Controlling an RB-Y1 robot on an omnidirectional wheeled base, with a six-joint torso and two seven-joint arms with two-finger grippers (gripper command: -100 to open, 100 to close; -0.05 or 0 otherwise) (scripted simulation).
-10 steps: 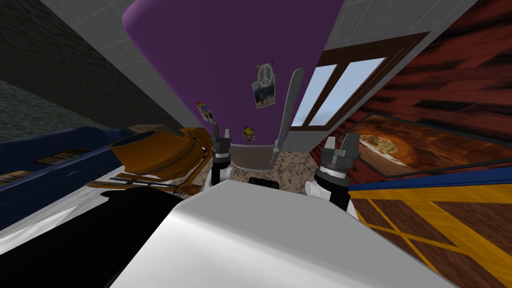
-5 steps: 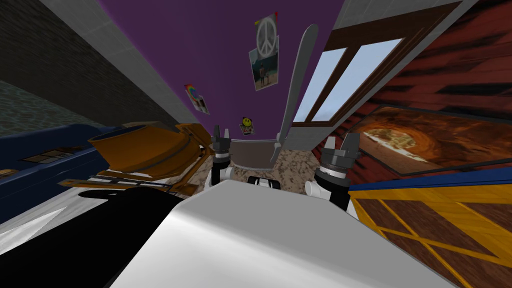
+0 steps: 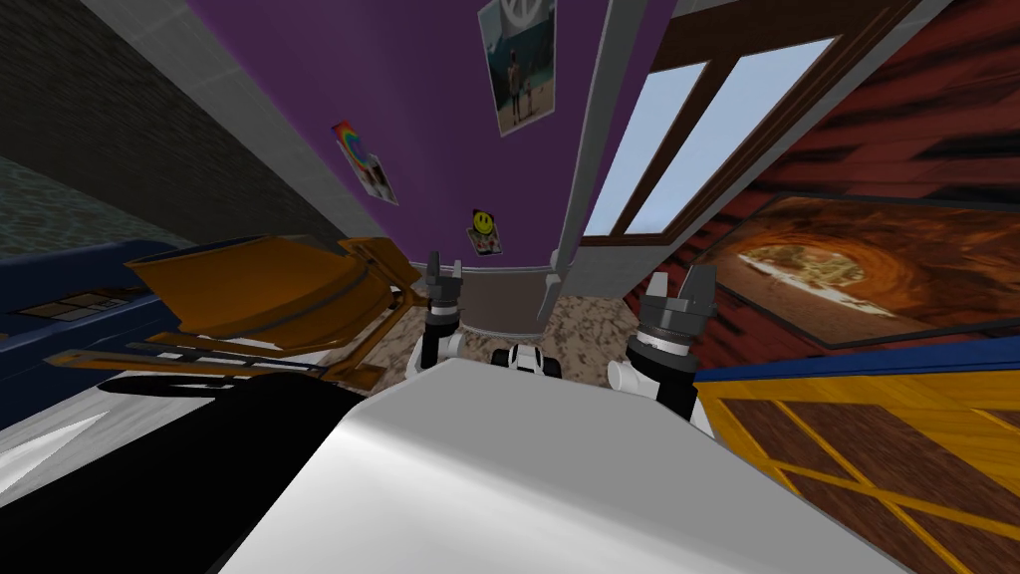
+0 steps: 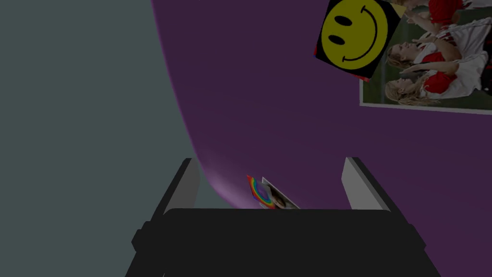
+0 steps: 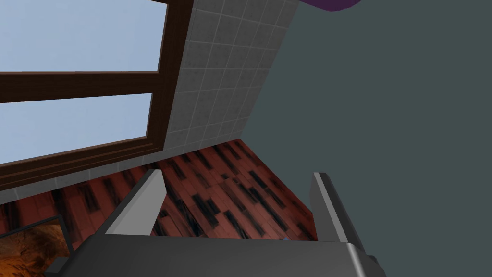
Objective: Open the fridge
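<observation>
The fridge point(image 3: 438, 100) is a purple, rounded body with stickers and photos on its door, straight ahead of me. A long grey handle point(image 3: 588, 140) runs down the door's right side. My left gripper point(image 3: 441, 269) is raised in front of the door's lower part, left of the handle and apart from it. In the left wrist view the left gripper point(image 4: 271, 185) is open on nothing, facing the purple door point(image 4: 288, 120) below a smiley sticker point(image 4: 355, 36). My right gripper point(image 3: 682, 287) is raised right of the handle; in its wrist view the right gripper point(image 5: 235, 207) is open and empty.
An orange drum-shaped machine point(image 3: 269, 289) on a frame lies close on my left, with a dark blue counter point(image 3: 60, 299) behind it. A window point(image 3: 687, 130) is in the grey far wall and a framed painting point(image 3: 847, 269) is on the red wall to the right. Speckled floor point(image 3: 588, 324) lies before the fridge.
I have moved closer to the fridge: its door, stickers and handle have grown and slid up in the head view. Both arms keep their raised pose.
</observation>
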